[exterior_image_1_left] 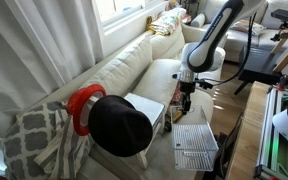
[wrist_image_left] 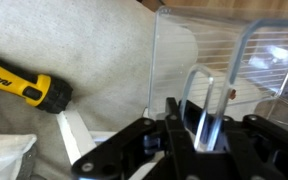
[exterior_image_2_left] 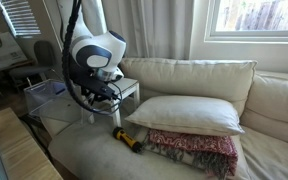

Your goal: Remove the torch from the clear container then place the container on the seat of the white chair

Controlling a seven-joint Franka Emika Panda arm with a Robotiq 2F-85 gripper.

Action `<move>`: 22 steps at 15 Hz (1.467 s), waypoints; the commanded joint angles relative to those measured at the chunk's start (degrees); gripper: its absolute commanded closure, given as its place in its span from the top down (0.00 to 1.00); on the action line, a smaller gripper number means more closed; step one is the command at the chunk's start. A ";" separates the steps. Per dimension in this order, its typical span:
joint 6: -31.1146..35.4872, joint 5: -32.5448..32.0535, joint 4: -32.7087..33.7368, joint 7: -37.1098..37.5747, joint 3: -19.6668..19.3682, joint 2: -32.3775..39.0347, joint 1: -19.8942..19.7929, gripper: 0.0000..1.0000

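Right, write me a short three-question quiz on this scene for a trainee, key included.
1. True or false: the torch lies inside the clear container.
2. Which of these lies on the seat of the cream sofa beside the torch? A) a red-patterned blanket B) a laptop C) a mug
3. In the wrist view, what does the gripper have between its jaws?

Key: 1 false, the torch lies on the seat, outside the container. 2 A. 3 a clear edge of the clear container; the jaws have closed on it.
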 commanded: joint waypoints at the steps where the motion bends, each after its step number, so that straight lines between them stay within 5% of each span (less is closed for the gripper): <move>1: 0.10 3.96 -1.07 -4.14 2.99 -5.23 -4.58 0.03; 6: 4.19 13.54 -1.15 -2.40 7.97 -10.01 -10.56 0.03; 12: 15.24 17.78 -1.00 5.05 8.72 -12.93 -11.47 0.03; 16: 22.89 15.71 -1.53 17.50 5.47 -14.15 -7.79 0.03; 22: 25.41 16.26 -2.58 33.81 -3.15 -16.45 1.24 0.03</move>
